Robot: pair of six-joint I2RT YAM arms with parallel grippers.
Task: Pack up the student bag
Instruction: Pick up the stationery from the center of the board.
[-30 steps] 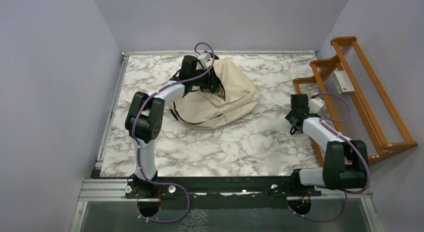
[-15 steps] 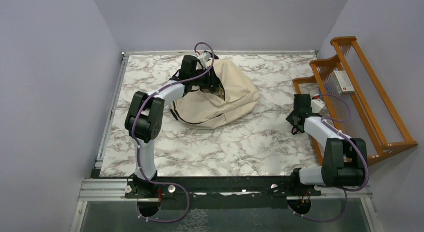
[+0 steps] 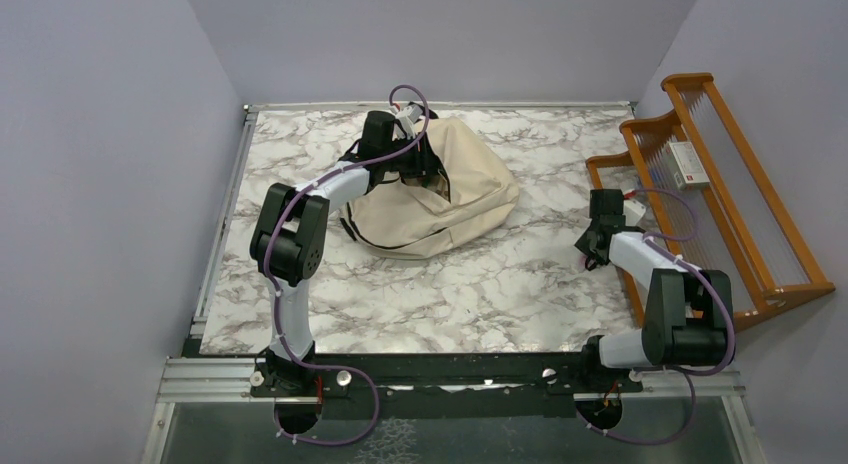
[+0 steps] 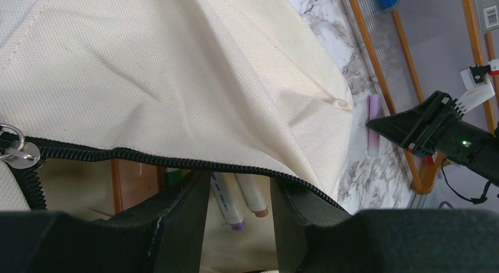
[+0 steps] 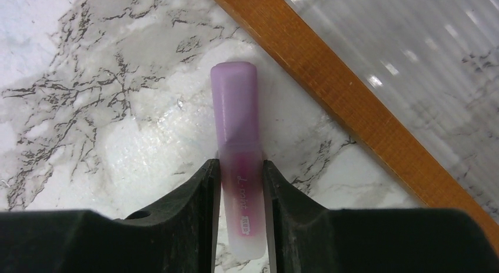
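The student bag (image 3: 455, 194) lies slumped on the marble table (image 3: 480, 284), near the far edge and a little left of the middle, with its black-zippered mouth turned toward the far-left corner. The left gripper (image 3: 408, 167) reaches into that mouth. In the left wrist view, the left gripper (image 4: 238, 193) has its jaws spread with a clear gap between them, and the zipper rim (image 4: 147, 156) runs across just above the fingertips. No fabric is visibly pinched. Through the gap, two pale markers (image 4: 232, 203) lie side by side inside the bag against the lining, and a green tip (image 4: 172, 177) shows beside them. A metal zipper ring (image 4: 13, 149) hangs at the left end of the opening. By the right edge of the table, the right gripper (image 3: 590, 252) is low beside the base rail of the wooden rack (image 3: 735, 199). In its own camera, the right gripper (image 5: 240, 170) has its jaws pressed against both sides of a purple marker (image 5: 235, 108). The marker's capped end points away from the fingers and is just beside the rack's orange rail (image 5: 353, 108), not touching it. I cannot tell whether the marker rests on the marble or is raised off it.
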